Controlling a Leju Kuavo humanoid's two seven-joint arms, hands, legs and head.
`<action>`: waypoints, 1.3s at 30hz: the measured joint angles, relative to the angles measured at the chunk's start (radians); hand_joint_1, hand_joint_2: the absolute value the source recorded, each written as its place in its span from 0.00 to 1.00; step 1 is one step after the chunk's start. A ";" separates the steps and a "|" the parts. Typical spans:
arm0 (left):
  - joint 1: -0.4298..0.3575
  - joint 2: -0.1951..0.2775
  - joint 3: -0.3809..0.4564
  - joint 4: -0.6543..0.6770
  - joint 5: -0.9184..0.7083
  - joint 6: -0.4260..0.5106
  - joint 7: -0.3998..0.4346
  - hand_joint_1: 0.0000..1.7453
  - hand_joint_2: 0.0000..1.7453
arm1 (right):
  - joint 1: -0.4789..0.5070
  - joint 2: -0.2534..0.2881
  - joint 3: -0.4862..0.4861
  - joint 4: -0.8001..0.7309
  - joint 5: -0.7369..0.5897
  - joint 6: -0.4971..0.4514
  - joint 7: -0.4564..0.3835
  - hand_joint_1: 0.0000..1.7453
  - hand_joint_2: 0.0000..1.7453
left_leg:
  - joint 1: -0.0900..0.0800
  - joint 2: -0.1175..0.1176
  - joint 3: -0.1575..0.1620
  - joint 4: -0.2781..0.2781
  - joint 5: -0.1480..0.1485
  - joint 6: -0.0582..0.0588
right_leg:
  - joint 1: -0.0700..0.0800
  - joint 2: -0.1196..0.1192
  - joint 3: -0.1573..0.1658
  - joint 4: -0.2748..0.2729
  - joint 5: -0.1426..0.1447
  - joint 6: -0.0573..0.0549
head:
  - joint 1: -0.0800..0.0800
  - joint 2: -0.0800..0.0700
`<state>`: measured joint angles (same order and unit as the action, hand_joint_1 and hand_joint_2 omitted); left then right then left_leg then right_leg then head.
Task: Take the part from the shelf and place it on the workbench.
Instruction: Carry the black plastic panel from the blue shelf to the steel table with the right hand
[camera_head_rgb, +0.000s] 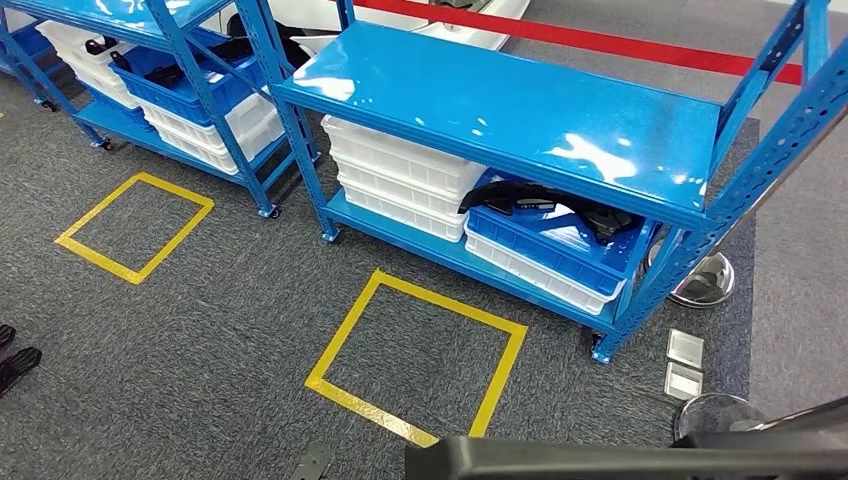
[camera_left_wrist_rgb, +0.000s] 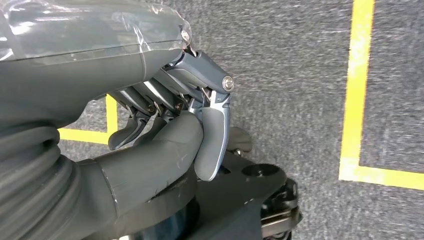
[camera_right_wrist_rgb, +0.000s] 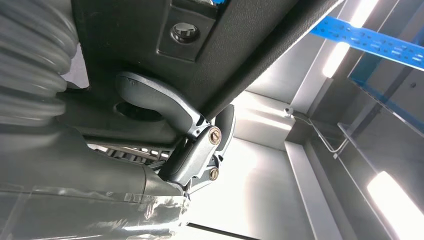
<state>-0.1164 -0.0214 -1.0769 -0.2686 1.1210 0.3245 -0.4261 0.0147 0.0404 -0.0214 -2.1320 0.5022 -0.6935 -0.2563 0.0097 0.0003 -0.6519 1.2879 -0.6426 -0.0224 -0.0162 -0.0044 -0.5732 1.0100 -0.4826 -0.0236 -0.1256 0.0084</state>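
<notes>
Right hand (camera_right_wrist_rgb: 190, 145) grips a black part (camera_right_wrist_rgb: 210, 45); left hand (camera_left_wrist_rgb: 165, 125) is clenched, holding nothing, above grey carpet (camera_left_wrist_rgb: 300, 75).

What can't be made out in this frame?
1. Right wrist view: the black part held by the right hand runs off the picture's edges, so its shape is unclear.
2. Head view: the dark parts in the blue bin are half hidden by the upper shelf.
3. Head view: a dark bar is cut off by the bottom edge and cannot be identified.

No legible text, labels, brands or numbers — shelf (camera_head_rgb: 520, 110), bins (camera_head_rgb: 545, 250) and floor tape (camera_head_rgb: 420, 350) at 6 o'clock carry none.
</notes>
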 joint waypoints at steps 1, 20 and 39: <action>0.000 0.000 0.000 0.000 0.000 0.000 0.000 1.00 1.00 | 0.000 0.000 0.000 0.001 0.000 0.000 0.000 1.00 1.00 | 0.004 0.000 0.033 -0.045 0.024 -0.002 | -0.002 0.000 -0.007 0.003 0.004 0.004 | 0.000 0.000; 0.000 -0.003 0.000 0.000 0.001 0.002 -0.001 1.00 1.00 | -0.004 0.000 0.000 0.006 0.000 0.000 -0.003 1.00 1.00 | -0.028 0.007 0.064 -0.274 0.173 0.050 | 0.020 0.003 0.085 0.004 -0.066 0.009 | 0.010 0.000; -0.004 -0.004 0.000 0.000 -0.002 0.009 0.000 1.00 1.00 | -0.003 0.000 0.000 0.006 0.006 0.001 0.004 1.00 1.00 | 0.003 -0.006 0.140 -0.280 0.108 0.018 | 0.001 -0.002 -0.018 0.014 0.009 0.040 | 0.007 0.000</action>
<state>-0.1201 -0.0256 -1.0769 -0.2689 1.1192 0.3337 -0.4259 0.0114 0.0405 -0.0214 -2.1256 0.5087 -0.6928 -0.2522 0.0127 -0.0060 -0.5122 1.0076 -0.5346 -0.0044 -0.0155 -0.0062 -0.5913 1.0239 -0.4736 0.0162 -0.1188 0.0084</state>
